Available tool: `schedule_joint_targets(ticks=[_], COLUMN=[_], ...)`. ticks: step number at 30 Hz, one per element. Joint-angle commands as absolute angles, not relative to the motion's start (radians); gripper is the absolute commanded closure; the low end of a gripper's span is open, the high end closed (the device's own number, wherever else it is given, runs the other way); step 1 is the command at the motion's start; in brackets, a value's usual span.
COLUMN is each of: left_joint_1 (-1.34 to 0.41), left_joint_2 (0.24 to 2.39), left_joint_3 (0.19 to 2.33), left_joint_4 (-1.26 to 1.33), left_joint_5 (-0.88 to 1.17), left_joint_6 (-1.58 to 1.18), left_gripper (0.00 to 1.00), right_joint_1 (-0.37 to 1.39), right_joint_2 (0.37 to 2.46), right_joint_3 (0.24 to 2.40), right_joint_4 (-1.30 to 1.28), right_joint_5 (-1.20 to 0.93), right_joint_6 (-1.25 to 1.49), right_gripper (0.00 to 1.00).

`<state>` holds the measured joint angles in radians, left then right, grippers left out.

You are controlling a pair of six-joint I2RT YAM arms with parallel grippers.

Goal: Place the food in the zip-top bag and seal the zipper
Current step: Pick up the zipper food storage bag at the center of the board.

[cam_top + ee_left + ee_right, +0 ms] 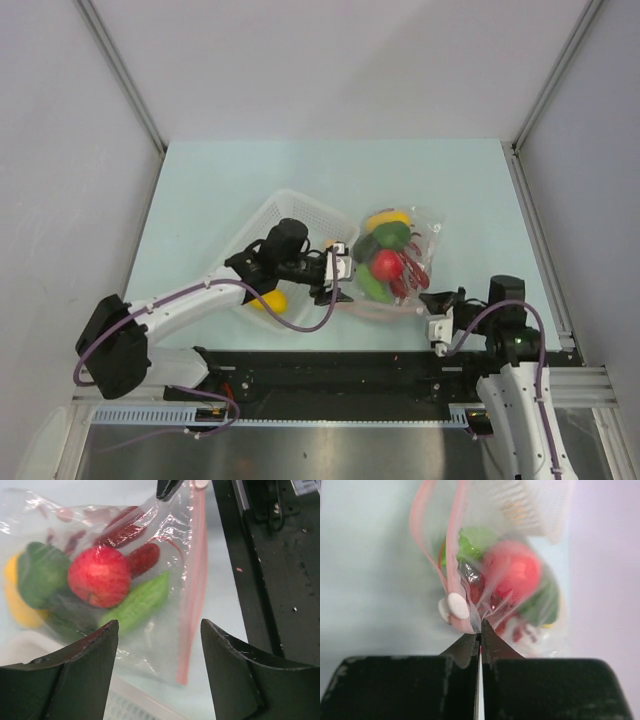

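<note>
Top view: your clear crinkly zip-top bag [432, 232] is lying on the pale table [200, 190] right beside the white mesh basket [272, 206], toy food [390, 238] inside. Left wrist: your left gripper [159, 624] is hanging with its 2 fingers apart, facing the round red plastic tomato [100, 576]. Right wrist: your right gripper [480, 636] is pinching the end of the pink zipper strip [454, 555].

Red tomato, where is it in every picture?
Top external: red tomato sits mid-picture, inside the bag.
Left wrist: tomato left of centre, behind clear plastic.
Right wrist: tomato right of centre, above the right gripper.
Shared landmark: the pink zipper, beside the tomato in both wrist views.
</note>
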<state>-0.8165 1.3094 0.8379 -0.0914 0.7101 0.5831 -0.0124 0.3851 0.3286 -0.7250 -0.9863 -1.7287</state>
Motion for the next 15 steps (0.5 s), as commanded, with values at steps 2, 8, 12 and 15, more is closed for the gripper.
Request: schedule_joint_targets(ticks=[2,8,12,15], left_joint_1=[-0.862,-0.903,-0.934,-0.975], left_joint_2=[1.232,1.252,1.278,1.293], left_joint_3=[0.917,1.105,1.235,1.313], left_joint_4=[-0.005,0.014,-0.028,-0.081], left_joint_5=[0.615,0.535,0.49,0.448], left_joint_6=[0.503,0.474,0.456,0.459], left_gripper=[0.3,0.3,0.32,0.31], right_joint_1=[0.046,0.081,0.087,0.118], right_joint_2=[0.414,0.54,0.613,0.684], right_joint_3=[0.563,0.77,0.888,0.977], right_joint_4=[-0.719,-0.692,-0.692,-0.673], right_joint_5=[-1.069,-0.968,-0.951,-0.933], right_joint_6=[-1.369,-1.028,-0.841,-0.682], right_gripper=[1.0,1.0,1.0,1.0])
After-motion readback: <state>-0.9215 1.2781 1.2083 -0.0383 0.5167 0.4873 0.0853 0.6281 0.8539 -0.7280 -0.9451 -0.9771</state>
